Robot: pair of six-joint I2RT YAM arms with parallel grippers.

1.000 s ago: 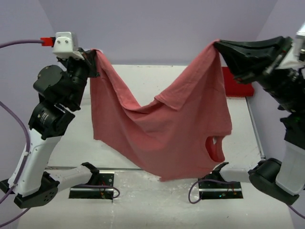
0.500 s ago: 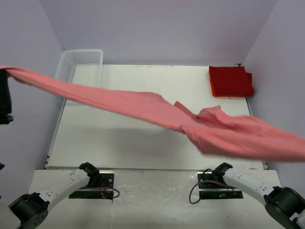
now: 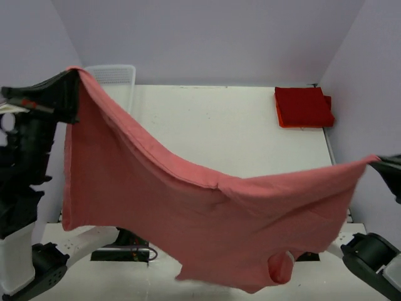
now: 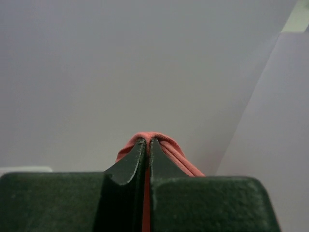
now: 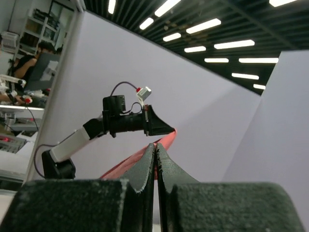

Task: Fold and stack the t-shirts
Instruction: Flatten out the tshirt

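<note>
A faded salmon-red t-shirt hangs in the air, stretched between my two grippers above the near half of the table. My left gripper is raised at the upper left and shut on one corner. The left wrist view shows the cloth pinched in the closed left gripper. At the right edge, nearer the front, my right gripper is shut on the opposite corner. In its wrist view the right gripper is closed, and the shirt runs off toward the left arm. Folded deep red t-shirts lie at the back right.
A white mesh basket stands at the table's back left corner, partly behind the hanging shirt. Both arm bases sit along the near edge, partly hidden by the cloth. Purple walls enclose the table on three sides.
A second ago the shirt hung between the raised grippers. Half a second ago it was flung out flat and wide. Now it hangs again, the left corner high, the right a little higher.
</note>
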